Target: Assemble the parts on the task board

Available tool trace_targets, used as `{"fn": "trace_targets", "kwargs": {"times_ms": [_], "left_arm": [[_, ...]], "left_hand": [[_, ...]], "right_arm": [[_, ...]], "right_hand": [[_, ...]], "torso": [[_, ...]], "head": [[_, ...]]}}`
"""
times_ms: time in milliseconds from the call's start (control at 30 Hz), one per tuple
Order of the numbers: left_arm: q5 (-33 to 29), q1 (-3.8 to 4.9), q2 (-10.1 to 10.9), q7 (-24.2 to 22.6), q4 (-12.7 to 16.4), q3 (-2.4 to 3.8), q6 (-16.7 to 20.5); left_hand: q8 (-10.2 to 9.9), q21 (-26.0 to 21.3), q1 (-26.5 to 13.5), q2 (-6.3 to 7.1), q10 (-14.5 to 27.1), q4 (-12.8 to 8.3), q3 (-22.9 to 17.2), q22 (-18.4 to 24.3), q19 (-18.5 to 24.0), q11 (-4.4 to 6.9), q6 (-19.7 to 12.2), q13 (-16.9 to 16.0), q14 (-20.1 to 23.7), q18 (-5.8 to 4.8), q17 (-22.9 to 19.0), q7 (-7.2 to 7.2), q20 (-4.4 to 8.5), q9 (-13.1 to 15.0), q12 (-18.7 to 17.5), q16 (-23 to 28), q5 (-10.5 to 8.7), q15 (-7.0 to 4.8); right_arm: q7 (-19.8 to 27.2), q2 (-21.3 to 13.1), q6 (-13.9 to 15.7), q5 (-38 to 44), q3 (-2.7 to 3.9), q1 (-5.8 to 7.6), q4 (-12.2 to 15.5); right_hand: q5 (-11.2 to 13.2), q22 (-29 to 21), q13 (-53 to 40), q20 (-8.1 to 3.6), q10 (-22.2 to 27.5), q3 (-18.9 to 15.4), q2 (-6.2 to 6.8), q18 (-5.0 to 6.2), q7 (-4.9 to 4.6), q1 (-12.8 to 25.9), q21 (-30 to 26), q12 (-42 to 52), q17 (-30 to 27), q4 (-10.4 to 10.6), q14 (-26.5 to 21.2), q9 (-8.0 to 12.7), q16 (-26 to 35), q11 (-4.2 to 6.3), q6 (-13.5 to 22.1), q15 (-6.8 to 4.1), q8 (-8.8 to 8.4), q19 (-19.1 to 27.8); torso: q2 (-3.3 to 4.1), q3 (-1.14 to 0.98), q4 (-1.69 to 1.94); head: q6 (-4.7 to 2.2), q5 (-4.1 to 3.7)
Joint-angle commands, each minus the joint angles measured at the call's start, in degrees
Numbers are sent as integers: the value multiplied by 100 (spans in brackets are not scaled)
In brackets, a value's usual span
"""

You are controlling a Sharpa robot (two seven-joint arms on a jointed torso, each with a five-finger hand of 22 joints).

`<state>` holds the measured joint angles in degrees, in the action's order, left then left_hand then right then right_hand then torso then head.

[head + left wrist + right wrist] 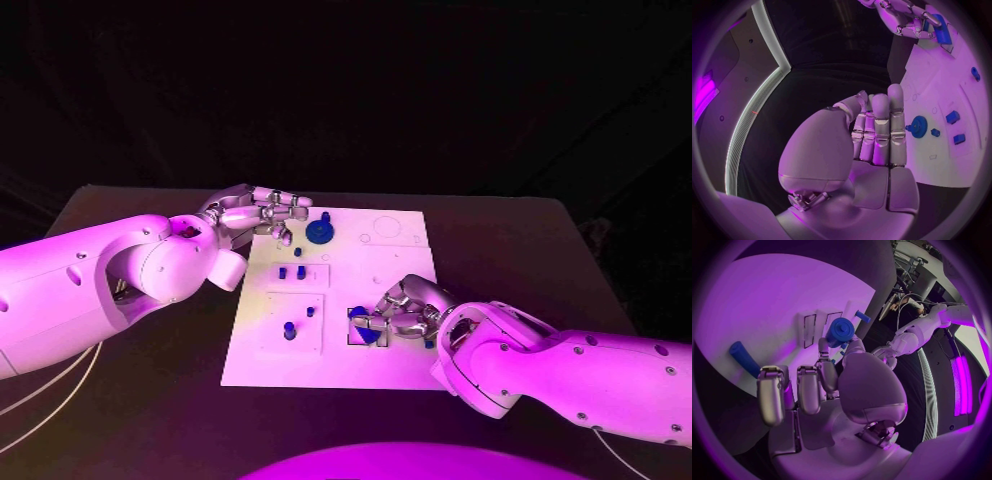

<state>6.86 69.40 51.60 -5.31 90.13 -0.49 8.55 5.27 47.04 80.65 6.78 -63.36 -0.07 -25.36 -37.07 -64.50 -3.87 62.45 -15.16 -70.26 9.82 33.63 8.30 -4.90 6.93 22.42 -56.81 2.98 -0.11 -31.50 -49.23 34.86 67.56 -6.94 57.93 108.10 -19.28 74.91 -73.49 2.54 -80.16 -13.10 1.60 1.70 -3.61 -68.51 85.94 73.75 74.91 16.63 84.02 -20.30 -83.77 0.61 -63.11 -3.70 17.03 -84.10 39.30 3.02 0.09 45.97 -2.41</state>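
Head view has us mid-assembly: our right hand (398,312) pinches a blue part (364,333) at the near edge of the task board (378,365), our left hand (260,214), fingers pressed together and empty, waits beside the gear (319,233), so we judge seating comes next.

The black table (144,420) fills the lower part of the head view, its far edge running straight across in front of a dark background. In the left wrist view a pale light strip (745,135) curves along a wall, and the right wrist view shows a similar strip (924,385).
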Motion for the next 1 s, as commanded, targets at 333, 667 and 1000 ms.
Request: {"fn": "trace_targets", "kwargs": {"times_ms": [333, 667, 1000], "left_arm": [[9, 3, -2, -3, 16, 3, -111], [9, 3, -2, -2, 12, 3, -115], [9, 3, 8, -2, 6, 3, -112]], "left_hand": [[-12, -26, -58, -12, 50, -14, 35, 13, -49, -15, -43, -9, 45, 76, -15, 8, 1, -8, 35, 29, -4, -11], [-12, -26, -58, -12, 50, -14, 35, 13, -49, -15, -43, -9, 45, 76, -15, 8, 1, -8, 35, 29, -4, -11], [-12, -26, -58, -12, 50, -14, 35, 13, -49, -15, -43, -9, 45, 76, -15, 8, 1, -8, 35, 29, -4, -11]], "right_arm": [[40, -2, 45, 63, 0, -6, 8], [171, -102, 41, 82, 0, -10, 85], [396, -303, -297, 185, 0, -24, 280]], "right_hand": [[704, 1377, 21, -20, 2, -7, 160, -70, -18, 507, -64, -77, 405, 25, 377, -25, 11, -21, 119, -34, -7, -404], [290, 1381, -8, -23, -8, 179, 14, -73, -5, 200, -49, -78, 416, -78, 380, -74, 8, -11, 124, -42, 41, -410], [34, 1398, -102, -68, -67, 321, -4, -85, 76, -613, 11, -12, 472, -500, 393, -202, -24, 62, 22, -98, 232, -433]], "torso": [[-1, 3, -2], [0, -4, -3], [-2, -7, -10]], "head": [[5, 1], [-2, -1], [-2, 15]]}}
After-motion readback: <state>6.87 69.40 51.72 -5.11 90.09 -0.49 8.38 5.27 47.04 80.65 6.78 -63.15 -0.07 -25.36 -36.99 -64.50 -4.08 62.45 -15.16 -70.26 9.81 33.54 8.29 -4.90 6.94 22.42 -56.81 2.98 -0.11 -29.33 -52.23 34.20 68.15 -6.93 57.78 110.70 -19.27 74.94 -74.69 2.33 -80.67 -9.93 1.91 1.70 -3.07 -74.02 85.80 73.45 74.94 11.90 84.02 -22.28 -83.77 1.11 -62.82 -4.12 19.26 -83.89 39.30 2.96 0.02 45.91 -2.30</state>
